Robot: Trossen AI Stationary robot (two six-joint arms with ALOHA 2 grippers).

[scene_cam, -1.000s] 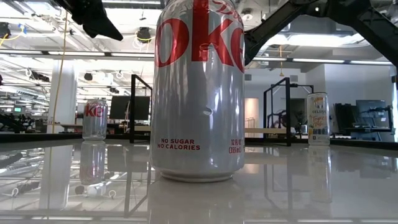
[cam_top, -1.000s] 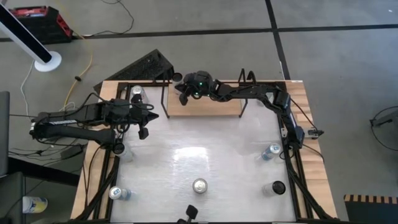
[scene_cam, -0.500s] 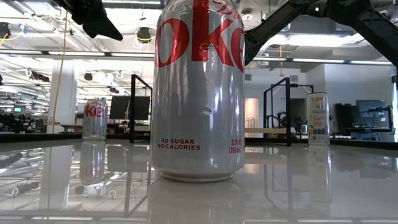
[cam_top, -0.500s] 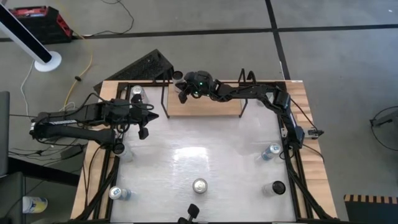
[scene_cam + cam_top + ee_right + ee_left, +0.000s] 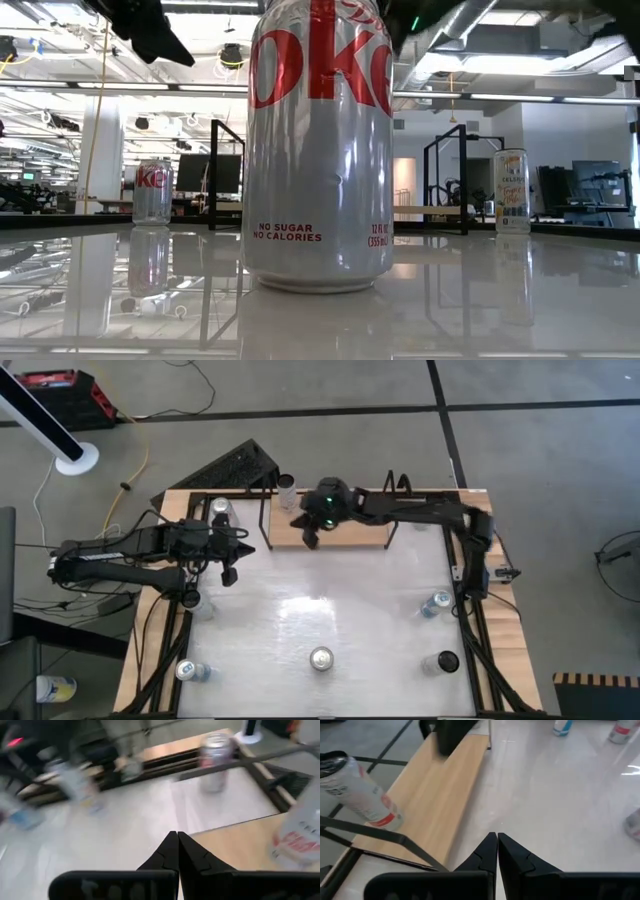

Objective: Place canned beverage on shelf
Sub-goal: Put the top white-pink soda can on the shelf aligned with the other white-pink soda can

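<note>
The big silver can (image 5: 320, 150) close to the low camera on the table (image 5: 500, 300) shows red letters "OKE", and below them "NO SUGAR NO CALORIES" and "12 FL OZ (355 mL)", while a smaller can (image 5: 152, 192) far behind shows red "oke".

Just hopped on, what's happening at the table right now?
The right pincer hangs shut and empty over the front edge of the shelf. One can stands at the shelf's far left corner, apart from the pincer. The left pincer waits shut over the table's left side, near another can standing beside the shelf. More cans stand around the white table, including one near the front edge.
</note>
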